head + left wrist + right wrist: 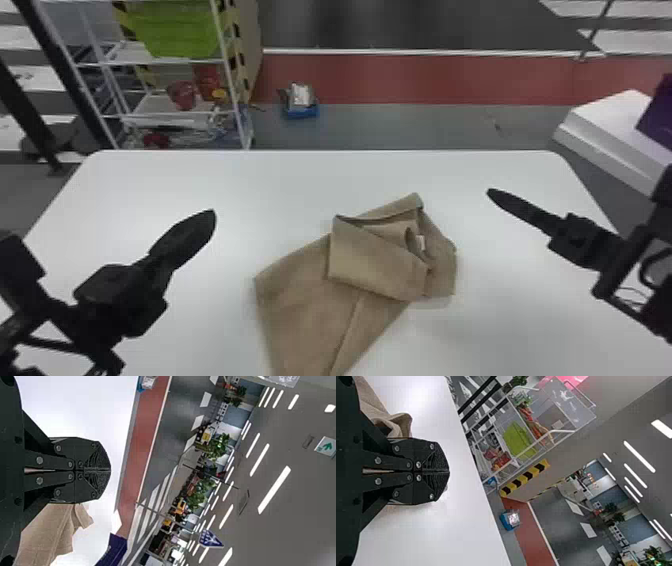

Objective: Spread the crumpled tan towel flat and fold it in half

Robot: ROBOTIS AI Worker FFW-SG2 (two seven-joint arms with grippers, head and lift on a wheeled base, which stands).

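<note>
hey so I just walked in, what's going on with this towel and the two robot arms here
Nothing is being handled right now. The tan towel lies crumpled on the white table, one part folded over on itself and a narrower end running toward the robot. The left gripper and right gripper are on either side of it, touching nothing, with their jaws shut. Spreading and folding it in half is not done.

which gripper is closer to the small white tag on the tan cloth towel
Right. The black right gripper is to the right of the tag; the black left gripper is much farther off, to its left.
</note>
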